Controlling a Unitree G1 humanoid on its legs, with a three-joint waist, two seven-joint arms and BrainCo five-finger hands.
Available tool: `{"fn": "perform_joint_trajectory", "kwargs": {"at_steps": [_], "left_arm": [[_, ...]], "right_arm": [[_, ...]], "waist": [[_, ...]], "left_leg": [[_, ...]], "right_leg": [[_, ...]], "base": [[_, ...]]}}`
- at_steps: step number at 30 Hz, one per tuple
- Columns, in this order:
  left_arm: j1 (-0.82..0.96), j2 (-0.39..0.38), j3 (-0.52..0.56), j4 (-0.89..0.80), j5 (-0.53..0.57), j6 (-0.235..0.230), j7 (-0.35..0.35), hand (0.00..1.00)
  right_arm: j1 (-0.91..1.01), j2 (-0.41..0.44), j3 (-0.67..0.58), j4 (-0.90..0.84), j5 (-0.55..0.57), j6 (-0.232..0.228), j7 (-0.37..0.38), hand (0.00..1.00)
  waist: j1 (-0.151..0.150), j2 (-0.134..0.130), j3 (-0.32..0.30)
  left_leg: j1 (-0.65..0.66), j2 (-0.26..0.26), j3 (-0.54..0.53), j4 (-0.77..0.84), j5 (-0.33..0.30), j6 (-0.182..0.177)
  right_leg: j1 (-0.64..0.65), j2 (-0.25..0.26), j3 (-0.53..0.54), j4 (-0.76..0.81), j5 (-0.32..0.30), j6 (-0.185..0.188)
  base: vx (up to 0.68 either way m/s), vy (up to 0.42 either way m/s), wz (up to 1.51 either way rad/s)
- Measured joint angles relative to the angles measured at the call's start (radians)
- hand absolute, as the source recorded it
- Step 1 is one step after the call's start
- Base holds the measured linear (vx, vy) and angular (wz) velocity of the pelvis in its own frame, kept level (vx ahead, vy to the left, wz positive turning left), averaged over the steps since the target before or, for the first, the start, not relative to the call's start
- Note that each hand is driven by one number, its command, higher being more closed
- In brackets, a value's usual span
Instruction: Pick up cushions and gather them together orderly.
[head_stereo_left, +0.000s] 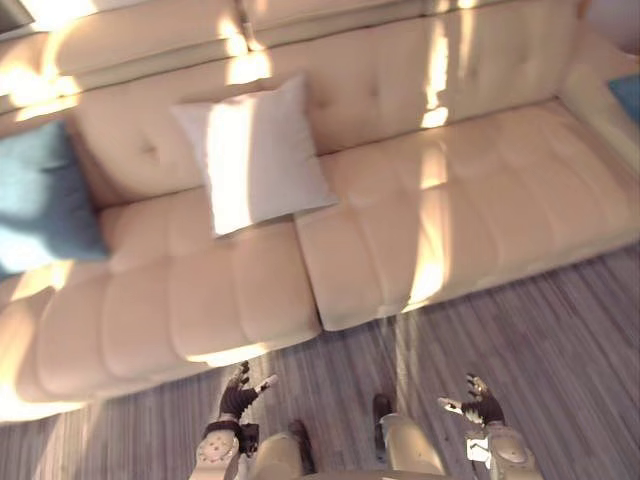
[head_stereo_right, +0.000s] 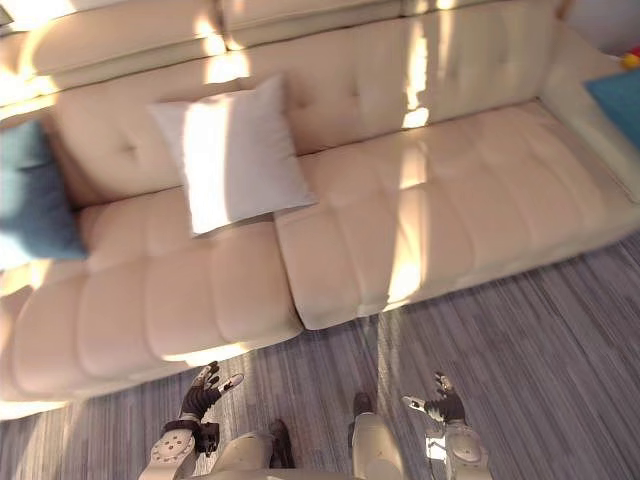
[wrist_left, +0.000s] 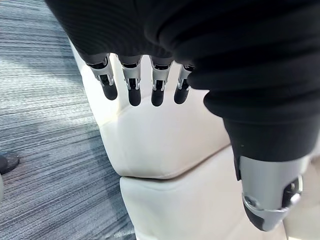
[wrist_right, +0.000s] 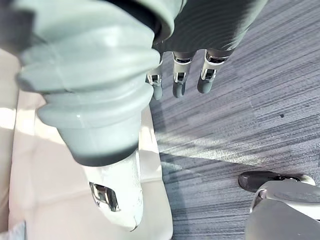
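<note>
cushions: white square fabric cushion (head_stereo_left: 255, 155) leans tilted against the backrest of the cream tufted upholstered sofa (head_stereo_left: 480, 200), sitting over the seam between the two seat pads. A teal-blue fabric cushion (head_stereo_left: 40, 200) sits at the sofa's left end, against the backrest. A second blue cushion (head_stereo_right: 615, 100) is at the far right end, mostly cut off by the frame edge. All three are well apart.
left hand (head_stereo_left: 238, 398): low over the grey striped carpet (head_stereo_left: 560, 330), just in front of the left seat pad. Fingers (wrist_left: 132, 87) straight and spread, holding nothing.
right hand (head_stereo_left: 483, 408): low over the carpet, in front of the right seat pad. Fingers (wrist_right: 180, 80) straight, thumb out, empty.
handling (my read): light, soft and squashy. Woven cover looks grippy, not slick, and nothing here is fragile. A cushion will likely sag or fold if held by one corner.
grip: best on two opposite side edges, one hand each, pressing in far enough to catch the filling and not just the cover. One-handed option is mid top edge, thumb in front and fingers behind.
first target: the white cushion looks the closest reach.
risk: a shallow pinch takes cover only, so the cushion swings and lands crooked in the row.
</note>
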Motion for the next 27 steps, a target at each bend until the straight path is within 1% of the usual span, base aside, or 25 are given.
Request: {"fn": "perform_joint_trajectory", "kwargs": {"at_steps": [1, 2, 3, 4, 5, 6, 7, 8, 10, 11, 12, 13, 14, 15, 16, 17, 18, 20, 21, 22, 23, 24, 25, 26, 27], "left_arm": [[-0.010, 0.015, -0.003, -0.014, 0.000, 0.000, 0.001, 0.00], [-0.022, 0.023, -0.006, -0.037, 0.000, 0.004, 0.002, 0.00], [-0.020, 0.022, -0.010, -0.052, 0.000, 0.006, 0.002, 0.00], [-0.010, 0.021, -0.011, -0.078, -0.001, 0.004, 0.002, 0.00], [-0.008, 0.024, -0.011, -0.086, -0.001, 0.004, 0.001, 0.00], [-0.009, 0.029, -0.011, -0.088, -0.001, 0.004, 0.001, 0.00], [-0.018, 0.034, -0.014, -0.083, -0.001, 0.008, -0.001, 0.00], [-0.030, 0.034, -0.014, -0.082, -0.001, 0.009, -0.001, 0.00], [-0.063, 0.026, -0.012, -0.083, -0.002, 0.008, -0.001, 0.00], [-0.068, 0.020, -0.015, -0.080, -0.003, 0.007, -0.001, 0.00], [-0.068, 0.016, -0.024, -0.073, -0.003, 0.007, -0.002, 0.00], [-0.065, 0.002, -0.036, -0.066, -0.004, 0.007, -0.002, 0.00], [-0.061, -0.006, -0.036, -0.065, -0.008, 0.007, 0.000, 0.00], [-0.055, -0.016, -0.038, -0.064, -0.013, 0.008, 0.000, 0.00], [-0.045, -0.018, -0.039, -0.067, -0.023, 0.006, 0.001, 0.00], [-0.031, -0.016, -0.039, -0.068, -0.031, 0.006, 0.003, 0.00], [-0.025, -0.015, -0.039, -0.068, -0.033, 0.006, 0.003, 0.00], [-0.009, -0.016, -0.039, -0.081, -0.041, 0.006, 0.006, 0.00], [-0.005, -0.016, -0.038, -0.083, -0.042, 0.006, 0.007, 0.00], [-0.002, -0.017, -0.036, -0.085, -0.041, 0.007, 0.011, 0.00], [0.000, -0.019, -0.030, -0.083, -0.041, 0.007, 0.020, 0.00], [0.005, -0.016, -0.028, -0.083, -0.041, 0.008, 0.025, 0.00], [0.008, -0.014, -0.010, -0.085, -0.041, 0.008, 0.027, 0.00], [0.007, -0.020, 0.007, -0.083, -0.041, 0.009, 0.027, 0.00], [0.008, -0.022, 0.005, -0.081, -0.042, 0.010, 0.027, 0.00]], "right_arm": [[-0.015, 0.002, 0.001, -0.001, 0.008, 0.000, -0.001, 0.00], [-0.014, -0.003, 0.000, 0.001, 0.021, 0.002, -0.010, 0.00], [-0.018, -0.009, 0.001, 0.005, 0.025, 0.002, -0.016, 0.00], [-0.049, -0.015, 0.014, 0.022, 0.028, 0.002, -0.019, 0.00], [-0.062, -0.014, 0.018, 0.029, 0.028, 0.002, -0.018, 0.00], [-0.077, -0.013, 0.018, 0.035, 0.028, 0.002, -0.018, 0.00], [-0.093, -0.014, 0.017, 0.035, 0.028, 0.002, -0.019, 0.00], [-0.094, -0.016, 0.017, 0.035, 0.028, 0.003, -0.019, 0.00], [-0.094, -0.019, 0.017, 0.033, 0.029, 0.003, -0.019, 0.00], [-0.106, -0.017, 0.018, 0.033, 0.031, 0.003, -0.025, 0.00], [-0.105, -0.017, 0.019, 0.032, 0.033, 0.003, -0.030, 0.00], [-0.101, -0.014, 0.020, 0.032, 0.037, 0.004, -0.040, 0.00], [-0.100, -0.013, 0.020, 0.032, 0.041, 0.005, -0.047, 0.00], [-0.100, -0.013, 0.024, 0.034, 0.057, 0.006, -0.060, 0.00], [-0.101, -0.014, 0.036, 0.035, 0.062, 0.006, -0.064, 0.00], [-0.101, -0.015, 0.056, 0.038, 0.064, 0.005, -0.065, 0.00], [-0.101, -0.014, 0.056, 0.038, 0.064, 0.005, -0.065, 0.00], [-0.110, -0.016, 0.056, 0.040, 0.064, 0.005, -0.067, 0.00], [-0.118, -0.018, 0.056, 0.047, 0.064, 0.005, -0.068, 0.00], [-0.134, -0.019, 0.055, 0.067, 0.064, 0.003, -0.076, 0.00], [-0.144, -0.016, 0.055, 0.088, 0.064, 0.005, -0.084, 0.00], [-0.149, -0.009, 0.058, 0.097, 0.064, 0.005, -0.086, 0.00], [-0.153, 0.002, 0.067, 0.107, 0.064, 0.005, -0.083, 0.00], [-0.155, 0.007, 0.068, 0.108, 0.063, 0.005, -0.083, 0.00], [-0.160, 0.008, 0.064, 0.110, 0.063, 0.005, -0.082, 0.00]], "waist": [[-0.010, -0.010, 0.008], [-0.022, -0.012, 0.010], [-0.031, -0.001, 0.012], [-0.025, 0.016, 0.011], [-0.021, 0.018, 0.011], [-0.012, 0.020, 0.011], [-0.015, 0.028, 0.011], [-0.018, 0.029, 0.012], [-0.028, 0.038, 0.008], [-0.030, 0.045, 0.010], [-0.031, 0.046, 0.009], [-0.029, 0.047, 0.010], [-0.025, 0.046, 0.012], [-0.006, 0.038, 0.017], [0.017, 0.032, 0.023], [0.035, 0.027, 0.030], [0.036, 0.029, 0.031], [0.059, 0.037, 0.036], [0.064, 0.039, 0.037], [0.081, 0.046, 0.038], [0.108, 0.060, 0.030], [0.115, 0.055, 0.026], [0.126, 0.013, 0.008], [0.128, -0.022, -0.001], [0.124, -0.026, 0.001]], "left_leg": [[0.018, 0.001, 0.056, 0.001, -0.010, 0.007], [0.052, 0.006, 0.138, 0.012, -0.036, -0.003], [0.067, 0.012, 0.180, 0.021, -0.047, -0.012], [0.114, 0.031, 0.252, 0.007, -0.051, -0.018], [0.142, 0.036, 0.293, -0.009, -0.051, -0.018], [0.191, 0.029, 0.364, -0.020, -0.066, -0.043], [0.221, 0.041, 0.403, -0.004, -0.085, -0.073], [0.230, 0.048, 0.409, 0.009, -0.085, -0.074], [0.228, 0.127, 0.381, 0.202, -0.073, -0.069], [0.182, 0.194, 0.291, 0.414, 0.007, 0.018], [0.154, 0.209, 0.231, 0.493, 0.025, 0.033], [0.083, 0.194, 0.092, 0.622, -0.004, 0.050], [0.043, 0.167, 0.010, 0.662, -0.017, 0.045], [-0.033, 0.083, -0.148, 0.708, -0.031, 0.023], [-0.077, 0.036, -0.229, 0.711, -0.031, 0.023], [-0.167, -0.008, -0.312, 0.681, -0.031, 0.023], [-0.185, -0.014, -0.325, 0.666, -0.031, 0.023], [-0.299, -0.077, -0.387, 0.456, -0.022, 0.009], [-0.317, -0.097, -0.394, 0.374, -0.009, -0.011], [-0.326, -0.113, -0.397, 0.197, 0.031, -0.064], [-0.316, -0.103, -0.382, 0.083, 0.124, -0.055], [-0.309, -0.114, -0.371, 0.090, 0.153, -0.010], [-0.317, -0.157, -0.363, 0.117, 0.107, 0.051], [-0.313, -0.188, -0.341, 0.145, 0.062, 0.099], [-0.301, -0.199, -0.342, 0.157, 0.038, 0.107]], "right_leg": [[-0.018, -0.034, -0.153, 0.030, -0.047, -0.067], [-0.017, -0.088, -0.357, 0.068, -0.103, -0.129], [-0.002, -0.121, -0.473, 0.079, -0.127, -0.160], [0.031, -0.163, -0.646, 0.099, -0.159, -0.206], [0.045, -0.185, -0.717, 0.114, -0.168, -0.216], [0.062, -0.203, -0.792, 0.139, -0.169, -0.203], [0.043, -0.176, -0.726, 0.155, -0.166, -0.166], [0.036, -0.155, -0.690, 0.162, -0.171, -0.162], [0.031, -0.078, -0.581, 0.159, -0.188, -0.164], [0.049, -0.021, -0.496, 0.146, -0.199, -0.180], [0.064, -0.008, -0.462, 0.136, -0.201, -0.184], [0.098, 0.021, -0.390, 0.124, -0.210, -0.188], [0.115, 0.027, -0.355, 0.121, -0.216, -0.190], [0.156, 0.031, -0.287, 0.121, -0.231, -0.182], [0.188, 0.031, -0.233, 0.120, -0.241, -0.171], [0.244, 0.028, -0.180, 0.098, -0.253, -0.151], [0.256, 0.025, -0.175, 0.093, -0.256, -0.147], [0.306, -0.004, -0.119, 0.063, -0.283, -0.104], [0.317, -0.015, -0.108, 0.055, -0.291, -0.091], [0.341, -0.024, -0.088, 0.037, -0.307, -0.066], [0.364, -0.016, -0.068, 0.026, -0.332, -0.042], [0.376, -0.022, -0.053, 0.026, -0.345, -0.034], [0.378, -0.063, -0.046, 0.044, -0.366, -0.026], [0.324, -0.102, -0.046, 0.198, -0.379, 0.048], [0.297, -0.113, -0.044, 0.288, -0.367, 0.090]], "base": [[-0.03, -0.013, -1.45], [0.00, 0.014, -1.49], [0.07, 0.014, -2.02], [0.09, -0.013, -1.87], [0.14, -0.093, -2.63], [0.15, -0.148, -2.62], [0.15, -0.159, -2.48], [0.17, -0.182, -2.07], [0.27, -0.153, -1.99], [0.29, -0.075, -1.93], [0.31, -0.020, -2.06], [0.25, 0.017, -1.42], [0.30, 0.073, -1.68], [0.31, 0.124, -1.49], [0.43, 0.219, -1.75], [0.31, 0.169, -1.17], [0.31, 0.192, -0.90], [0.37, 0.284, -0.53], [0.46, 0.349, -0.49], [0.36, 0.248, -0.53], [0.51, 0.318, -0.58], [0.57, 0.315, -0.40], [0.84, 0.408, -0.14], [0.73, 0.338, 0.02], [0.61, 0.274, 0.13]]}}
